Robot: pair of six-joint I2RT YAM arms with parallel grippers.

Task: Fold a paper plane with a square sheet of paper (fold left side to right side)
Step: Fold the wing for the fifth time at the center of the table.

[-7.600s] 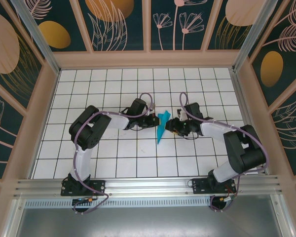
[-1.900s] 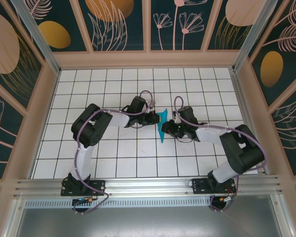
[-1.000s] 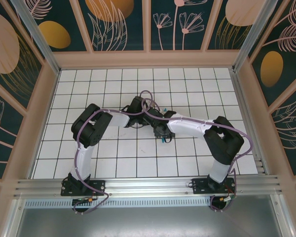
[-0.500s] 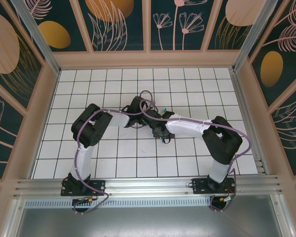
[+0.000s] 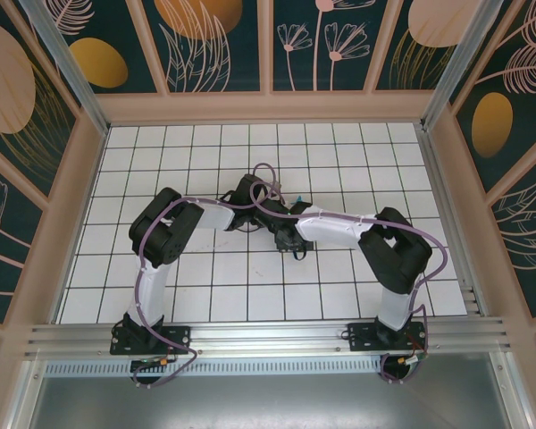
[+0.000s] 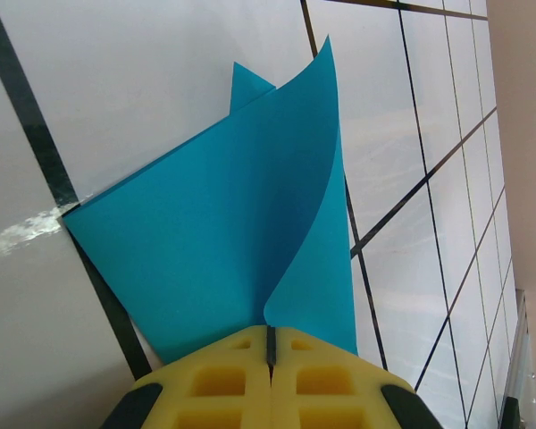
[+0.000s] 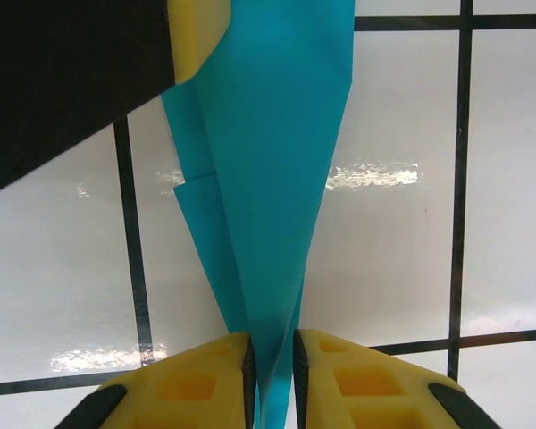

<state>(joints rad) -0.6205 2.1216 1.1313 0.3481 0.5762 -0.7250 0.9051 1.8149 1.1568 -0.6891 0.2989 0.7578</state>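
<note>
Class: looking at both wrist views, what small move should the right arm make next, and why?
Probably close the right jaws fully: they stand slightly apart astride the folded paper's narrow tip, while the left jaws pinch its wider end.

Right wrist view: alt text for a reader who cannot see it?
Folded blue paper narrows to a point between the yellow fingertips of the right claw. The left claw, black and yellow, overlaps the paper's upper left; beneath, a white gridded table.
</note>
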